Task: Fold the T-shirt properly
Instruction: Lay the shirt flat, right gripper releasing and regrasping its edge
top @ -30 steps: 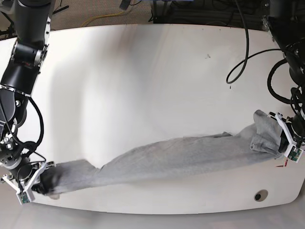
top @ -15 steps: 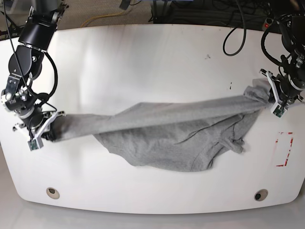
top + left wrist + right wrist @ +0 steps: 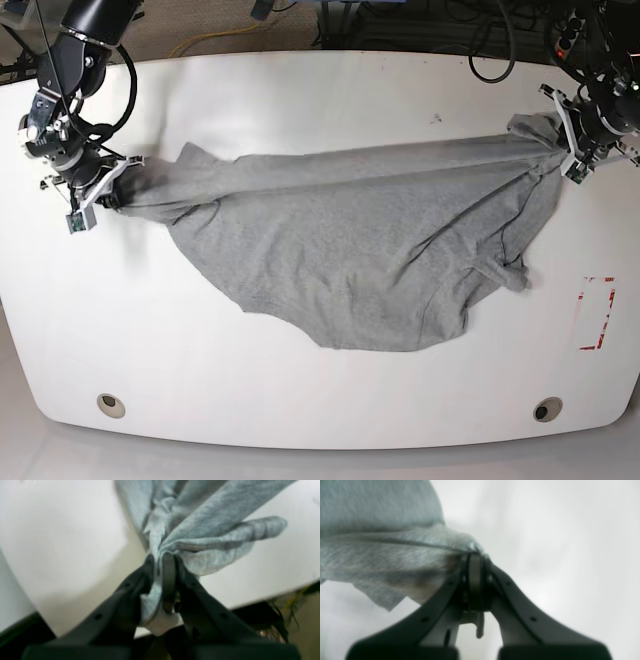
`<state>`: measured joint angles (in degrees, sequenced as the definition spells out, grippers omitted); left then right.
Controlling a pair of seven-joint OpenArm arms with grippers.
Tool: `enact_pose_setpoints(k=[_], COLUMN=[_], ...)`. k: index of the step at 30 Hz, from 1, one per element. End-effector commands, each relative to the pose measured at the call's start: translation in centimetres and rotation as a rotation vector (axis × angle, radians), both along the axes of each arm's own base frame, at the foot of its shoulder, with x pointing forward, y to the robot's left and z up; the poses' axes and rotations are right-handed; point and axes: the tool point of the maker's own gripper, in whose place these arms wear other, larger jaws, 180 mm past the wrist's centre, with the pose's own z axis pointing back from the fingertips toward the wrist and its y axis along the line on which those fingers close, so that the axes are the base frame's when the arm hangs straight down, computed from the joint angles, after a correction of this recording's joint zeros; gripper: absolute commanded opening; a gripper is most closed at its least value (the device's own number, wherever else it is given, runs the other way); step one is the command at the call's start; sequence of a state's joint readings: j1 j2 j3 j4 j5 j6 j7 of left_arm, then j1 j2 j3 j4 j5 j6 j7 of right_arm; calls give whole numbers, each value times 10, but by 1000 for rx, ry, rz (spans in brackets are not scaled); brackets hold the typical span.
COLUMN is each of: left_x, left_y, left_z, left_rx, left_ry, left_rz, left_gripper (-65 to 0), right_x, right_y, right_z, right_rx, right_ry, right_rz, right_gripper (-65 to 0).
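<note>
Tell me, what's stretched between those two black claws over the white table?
In the base view, only the heather-grey jersey T-shirt spans from the left gripper to the right gripper.

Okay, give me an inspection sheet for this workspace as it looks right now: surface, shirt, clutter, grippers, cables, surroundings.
Surface: white table, rounded corners, two round holes near the front edge, a small dark mark toward the far right.
Job's things: grey T-shirt stretched between both arms, top edge taut, body sagging in wrinkles onto the table; not folded yet.
Clutter: red-outlined marker at the table's right edge; nothing else seen.
Grippers: left gripper shut on bunched cloth; right gripper shut on the opposite end.
Cables: black cables looping by the left arm; another along the right arm.
Surroundings: floor beyond the far edge, with a yellow cord.
</note>
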<state>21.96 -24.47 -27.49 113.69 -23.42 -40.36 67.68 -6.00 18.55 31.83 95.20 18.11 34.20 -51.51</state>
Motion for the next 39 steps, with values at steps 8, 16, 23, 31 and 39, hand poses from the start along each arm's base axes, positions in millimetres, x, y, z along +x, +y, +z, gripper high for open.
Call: enact_pose_setpoints(k=[8,16,23,31,39], left_x=[-7,-6,-10,-13,-13], left_y=[11,10,10,10,10], left_z=[2,1,-1,-3,-3], left_rx=[41,36,37,37,36], left_ry=[10,8,19,28,29], left_rz=[6,5,4,4,5], left_gripper=[-647,-647,-647,-647,-647], right_x=[-26,-45,-57,-36,25], right_y=[-1,12,-7,15,74], right_z=[-5,-15,-12,15,18], right_rx=[-21,-8,6,-19,48], right_ry=[21,50,28,-53,-99], right_rz=[5,3,-98,-18,152], right_gripper=[-650,-445,-171,-166,-168])
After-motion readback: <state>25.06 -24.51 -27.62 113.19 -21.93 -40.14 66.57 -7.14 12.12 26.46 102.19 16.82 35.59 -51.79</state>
